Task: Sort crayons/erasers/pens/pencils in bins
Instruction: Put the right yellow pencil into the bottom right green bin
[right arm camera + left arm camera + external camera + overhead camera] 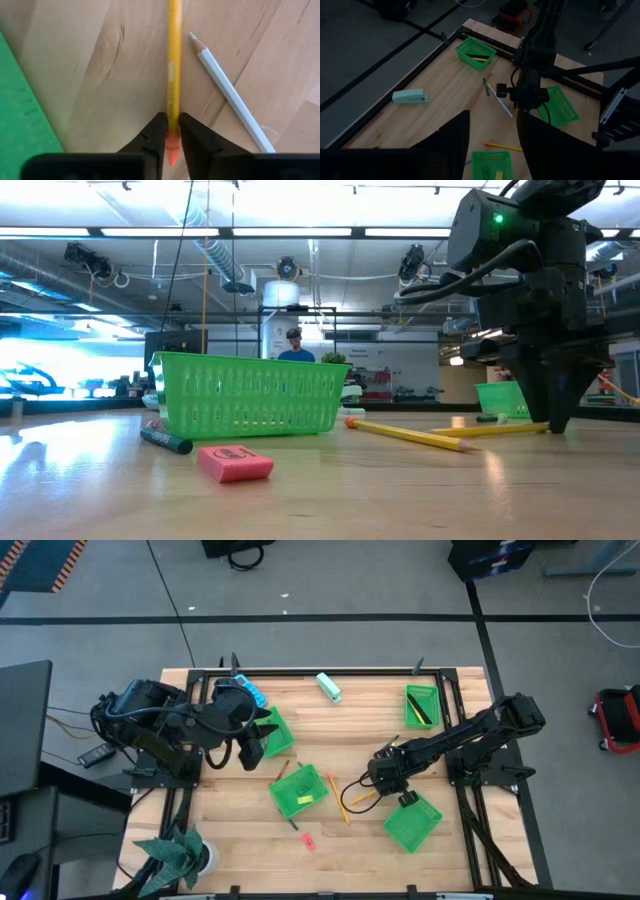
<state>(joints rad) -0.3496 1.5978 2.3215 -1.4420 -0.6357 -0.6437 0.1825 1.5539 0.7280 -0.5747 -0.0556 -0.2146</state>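
Right jaws closed on a yellow pencil, pinching it just above its orange eraser end; the pencil lies flat on the desk. Just beside it, apart, a white pencil lies at an angle, tip toward the yellow one. A green bin edge shows to one side of the grip.

High view: right gripper sits low over the desk, right of centre, between the middle bin and the near-right bin. Another yellow pencil lies between the middle bin and the gripper. Middle bin holds a yellow piece; what it is, cannot tell.

Nearest the front edge: a pink eraser and a short dark crayon, both loose on the wood, close to the middle bin.

Left jaws stand open, holding nothing, raised over the left bin.

Farther back: 4th bin at the far-right corner with dark and yellow sticks inside. A teal-and-white block rests near the far edge. A blue object lies by the left arm, partly hidden.

Low view: a person stands beyond the desk.
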